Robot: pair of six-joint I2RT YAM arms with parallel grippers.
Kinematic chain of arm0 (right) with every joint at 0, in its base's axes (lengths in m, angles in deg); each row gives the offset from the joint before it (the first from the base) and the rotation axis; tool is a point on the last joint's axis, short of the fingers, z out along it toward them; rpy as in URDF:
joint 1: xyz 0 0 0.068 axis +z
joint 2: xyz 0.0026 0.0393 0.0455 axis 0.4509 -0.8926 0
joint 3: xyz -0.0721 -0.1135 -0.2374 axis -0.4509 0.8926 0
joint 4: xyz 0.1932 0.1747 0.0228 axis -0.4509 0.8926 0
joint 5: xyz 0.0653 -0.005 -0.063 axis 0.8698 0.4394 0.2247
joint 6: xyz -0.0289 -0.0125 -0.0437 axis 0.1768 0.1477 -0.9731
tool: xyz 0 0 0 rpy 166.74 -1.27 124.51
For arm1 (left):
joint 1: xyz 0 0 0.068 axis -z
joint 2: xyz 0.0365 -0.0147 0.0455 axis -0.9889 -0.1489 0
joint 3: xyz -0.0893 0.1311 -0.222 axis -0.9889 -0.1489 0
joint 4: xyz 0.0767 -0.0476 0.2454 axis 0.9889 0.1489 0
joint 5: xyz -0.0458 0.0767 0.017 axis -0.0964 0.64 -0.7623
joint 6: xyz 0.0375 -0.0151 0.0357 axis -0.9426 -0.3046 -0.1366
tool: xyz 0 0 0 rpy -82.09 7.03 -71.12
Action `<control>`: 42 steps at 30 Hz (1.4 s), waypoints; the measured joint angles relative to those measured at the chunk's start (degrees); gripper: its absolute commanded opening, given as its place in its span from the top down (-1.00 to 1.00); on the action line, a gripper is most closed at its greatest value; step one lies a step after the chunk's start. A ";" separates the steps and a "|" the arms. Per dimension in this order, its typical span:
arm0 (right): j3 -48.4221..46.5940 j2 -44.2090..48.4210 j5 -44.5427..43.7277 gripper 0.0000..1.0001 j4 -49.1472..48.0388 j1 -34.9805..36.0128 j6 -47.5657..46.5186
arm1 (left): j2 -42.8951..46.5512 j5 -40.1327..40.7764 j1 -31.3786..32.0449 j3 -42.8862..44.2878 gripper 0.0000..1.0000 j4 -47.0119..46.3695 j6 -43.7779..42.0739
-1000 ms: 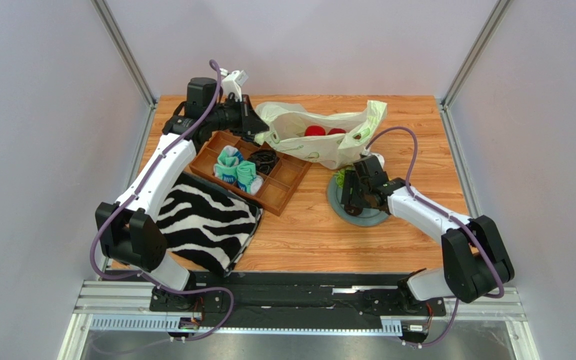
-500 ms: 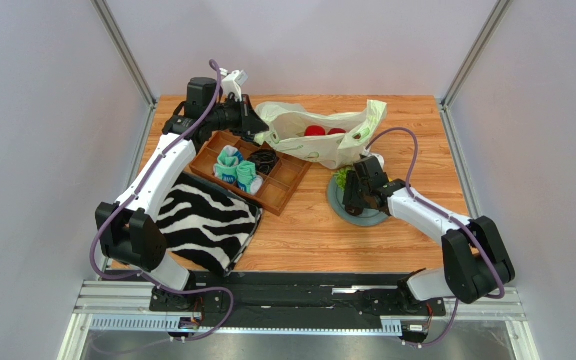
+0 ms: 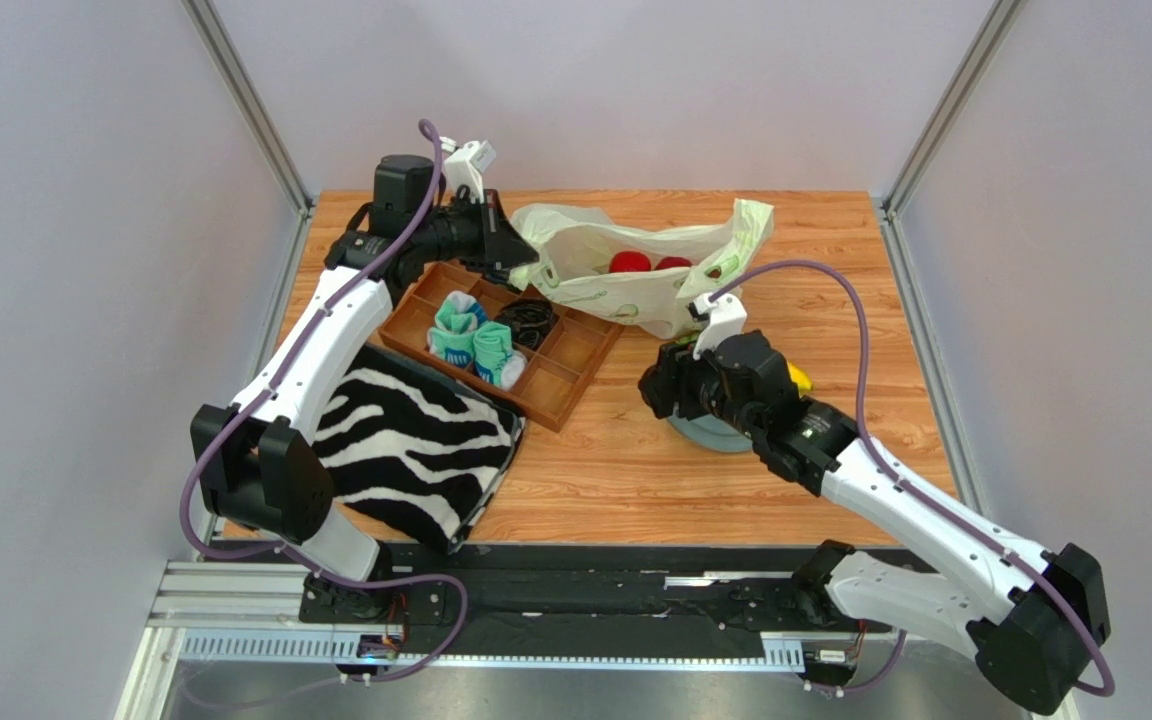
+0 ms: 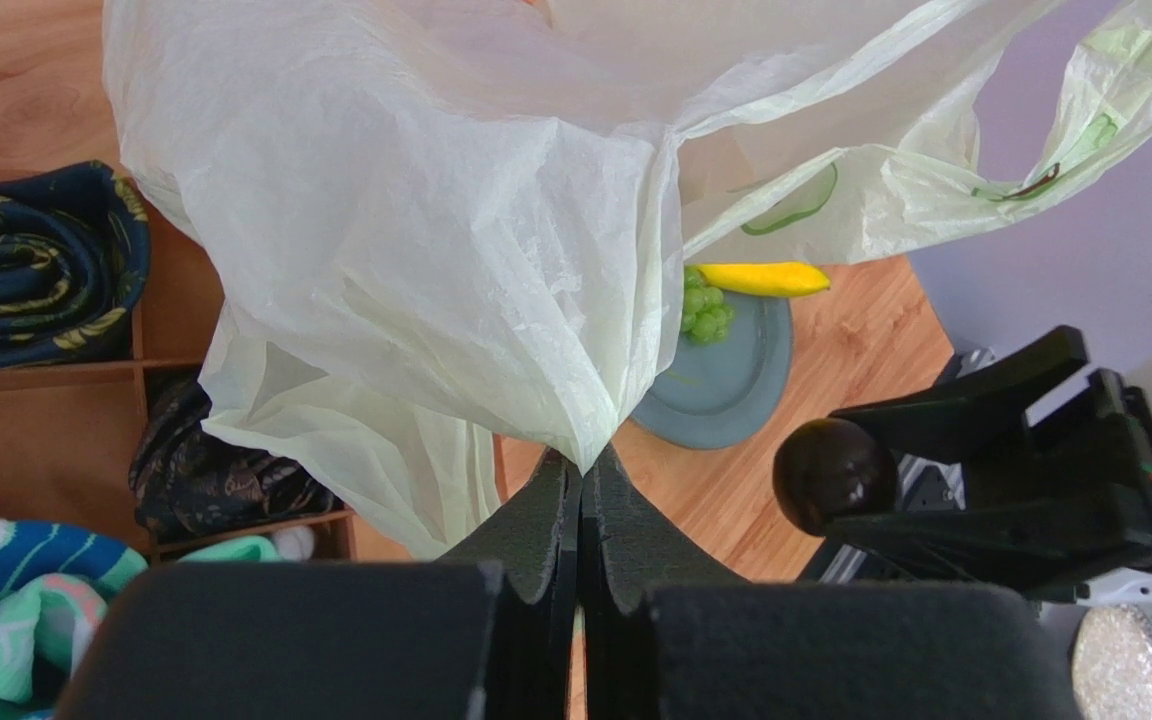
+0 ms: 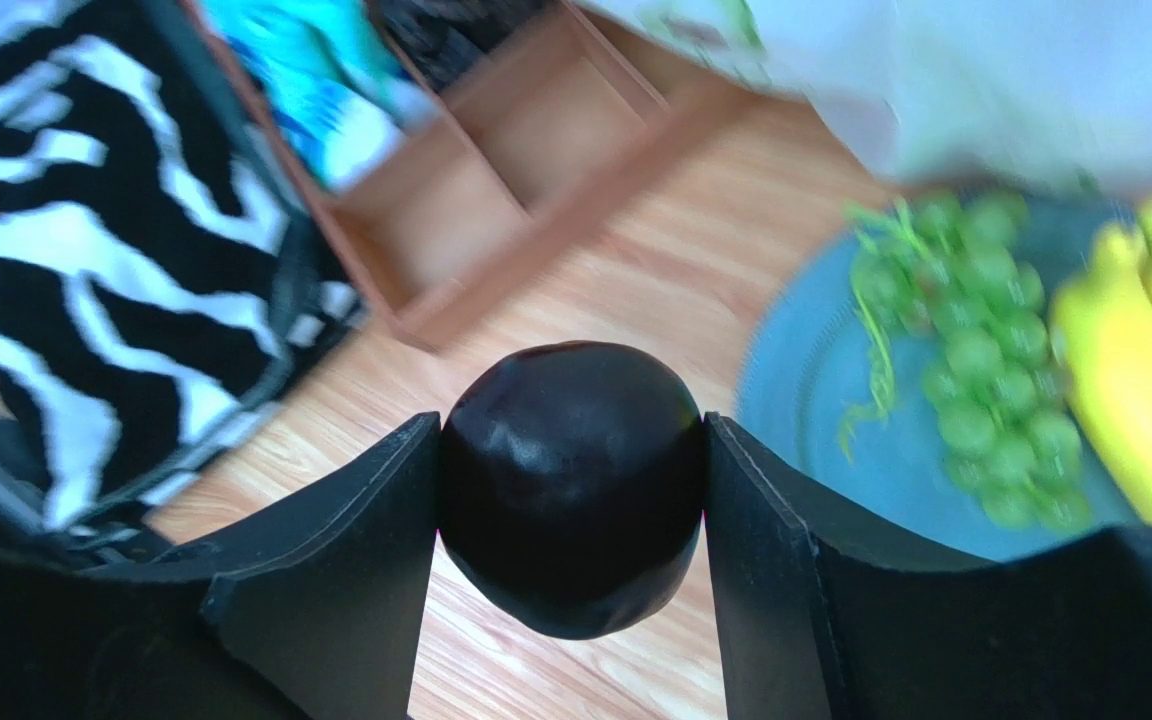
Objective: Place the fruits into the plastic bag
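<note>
The pale plastic bag (image 3: 642,285) lies at the back of the table with two red fruits (image 3: 629,261) inside its open mouth. My left gripper (image 3: 519,266) is shut on the bag's left edge; in the left wrist view its jaws (image 4: 582,468) pinch a fold of the bag (image 4: 432,225). My right gripper (image 5: 570,435) is shut on a dark purple-brown fruit (image 5: 567,510), held above the table just left of the blue-grey plate (image 5: 823,405). Green grapes (image 5: 973,360) and yellow bananas (image 5: 1138,360) lie on that plate.
A wooden compartment tray (image 3: 567,375) holds teal-and-white rolled socks (image 3: 477,342) and dark socks (image 3: 530,318). A zebra-striped cloth (image 3: 402,443) lies at the front left. The plate (image 3: 710,437) sits right of the tray, in front of the bag.
My right gripper has closed on the dark fruit and risen off the plate, shifting left as the arm lifted. The left gripper and the bag have stayed put.
</note>
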 measured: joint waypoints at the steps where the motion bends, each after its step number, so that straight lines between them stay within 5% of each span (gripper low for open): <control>1: -1.27 0.00 1.05 0.30 -0.50 0.39 -0.66 | 0.00 -0.09 0.00 0.00 1.00 0.02 0.00; 11: -33.88 -22.38 3.50 0.32 2.32 0.55 -4.26 | 0.00 -0.85 0.00 0.00 1.00 -0.04 0.33; 18: -45.46 -38.25 1.55 0.35 6.36 0.20 -4.96 | 0.00 -1.38 0.00 0.00 1.00 -0.20 0.59; 27: -47.47 -43.12 -0.72 0.35 6.71 -2.29 -2.82 | 0.00 -1.88 0.00 0.00 1.00 -0.26 1.31; 42: -47.39 -44.48 -7.85 0.37 -6.82 -4.72 -1.20 | 0.00 -2.89 0.00 0.00 1.00 -1.22 2.23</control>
